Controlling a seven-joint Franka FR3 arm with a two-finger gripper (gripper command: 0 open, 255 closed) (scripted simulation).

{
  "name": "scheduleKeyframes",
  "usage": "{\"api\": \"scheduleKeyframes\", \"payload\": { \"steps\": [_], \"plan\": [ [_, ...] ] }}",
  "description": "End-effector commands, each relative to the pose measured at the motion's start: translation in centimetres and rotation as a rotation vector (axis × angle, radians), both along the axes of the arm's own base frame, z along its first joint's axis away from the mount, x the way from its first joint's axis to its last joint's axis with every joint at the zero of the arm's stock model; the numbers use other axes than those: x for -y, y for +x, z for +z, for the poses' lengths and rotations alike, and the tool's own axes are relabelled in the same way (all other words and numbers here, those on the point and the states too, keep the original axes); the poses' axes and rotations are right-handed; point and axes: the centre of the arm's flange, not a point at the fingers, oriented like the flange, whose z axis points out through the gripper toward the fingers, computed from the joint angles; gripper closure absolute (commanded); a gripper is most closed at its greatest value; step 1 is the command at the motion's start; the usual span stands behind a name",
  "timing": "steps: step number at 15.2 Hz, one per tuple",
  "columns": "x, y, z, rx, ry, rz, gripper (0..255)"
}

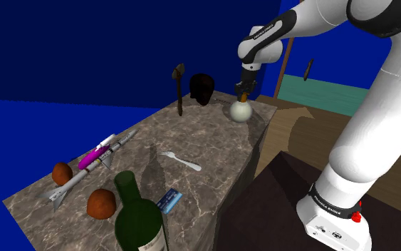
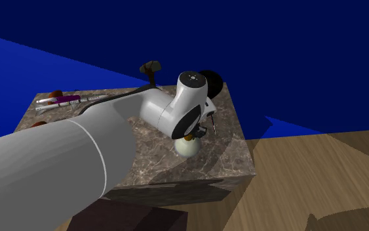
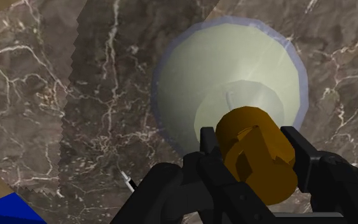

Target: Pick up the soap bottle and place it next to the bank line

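Under the pincer [image 3: 254, 151], clamped on its brown cap [image 3: 260, 162], the round pale soap bottle [image 3: 228, 83] looks smooth, rigid and bottom-heavy.

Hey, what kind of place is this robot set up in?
Probably a simulated room in a house rather than a lab: a marble counter strewn with household odds like a green bottle, a hammer and a soap bottle, a wooden floor, and plain blue walls.

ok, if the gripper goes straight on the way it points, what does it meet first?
The soap bottle: the gripper points down onto it, fingers clasping its brown cap, so the pale round body likely comes first; the marble table lies beneath.
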Motion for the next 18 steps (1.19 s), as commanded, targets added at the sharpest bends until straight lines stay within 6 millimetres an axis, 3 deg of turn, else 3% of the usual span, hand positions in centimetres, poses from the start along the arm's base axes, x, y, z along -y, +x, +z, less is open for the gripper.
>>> {"api": "scheduleKeyframes", "payload": {
  "steps": [1,18],
  "plan": [
    [0.0,0.0,0.0,0.0,0.0,0.0,255],
    [0.0,0.0,8.9,0.0,0.0,0.0,255]
  ]
}}
